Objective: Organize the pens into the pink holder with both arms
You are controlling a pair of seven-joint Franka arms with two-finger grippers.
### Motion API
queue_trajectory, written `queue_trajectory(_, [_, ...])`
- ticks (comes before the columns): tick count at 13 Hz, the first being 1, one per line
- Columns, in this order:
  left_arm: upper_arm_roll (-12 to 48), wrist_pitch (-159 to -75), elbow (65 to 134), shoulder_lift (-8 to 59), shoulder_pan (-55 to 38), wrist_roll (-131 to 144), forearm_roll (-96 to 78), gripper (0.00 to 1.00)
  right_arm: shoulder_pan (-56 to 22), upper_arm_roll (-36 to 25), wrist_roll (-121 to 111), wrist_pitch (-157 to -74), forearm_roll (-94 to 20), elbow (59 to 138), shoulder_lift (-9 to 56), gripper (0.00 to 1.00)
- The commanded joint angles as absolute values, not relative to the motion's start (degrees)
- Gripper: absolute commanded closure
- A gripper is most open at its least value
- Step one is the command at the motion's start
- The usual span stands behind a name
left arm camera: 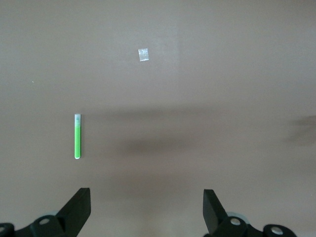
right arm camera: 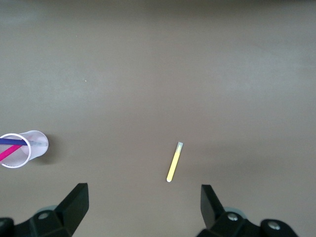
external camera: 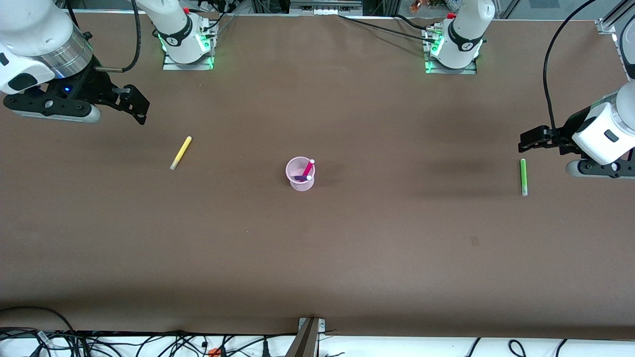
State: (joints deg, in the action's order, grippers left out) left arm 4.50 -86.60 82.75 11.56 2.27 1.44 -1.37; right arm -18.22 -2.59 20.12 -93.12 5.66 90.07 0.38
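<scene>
The pink holder (external camera: 300,174) stands upright mid-table with the magenta-pink pen (external camera: 308,168) and the purple pen (external camera: 300,178) leaning in it; it also shows in the right wrist view (right arm camera: 22,149). The yellow pen (external camera: 180,152) lies flat toward the right arm's end, also in the right wrist view (right arm camera: 174,162). The green pen (external camera: 523,176) lies flat toward the left arm's end, also in the left wrist view (left arm camera: 77,136). My right gripper (external camera: 139,106) is open and empty in the air, apart from the yellow pen. My left gripper (external camera: 527,141) is open and empty, high above the table.
The brown table (external camera: 397,238) carries a small pale patch (external camera: 475,241), seen too in the left wrist view (left arm camera: 143,54). The two arm bases (external camera: 187,44) stand along the table's edge farthest from the front camera. Cables (external camera: 149,344) hang along the nearest edge.
</scene>
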Motion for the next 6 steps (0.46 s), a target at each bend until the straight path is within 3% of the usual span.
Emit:
queue_trajectory(1, [4.75, -86.66, 84.11, 10.11, 2.02, 0.88, 0.44, 0.00, -18.54, -2.72, 20.74, -92.55, 6.59, 89.21, 0.62, 0.00])
queue_trajectory(6, [4.66, -86.31, 84.11, 10.11, 1.32, 1.05, 1.85, 0.00, -18.54, -2.72, 20.74, -92.55, 6.68, 89.21, 0.62, 0.00])
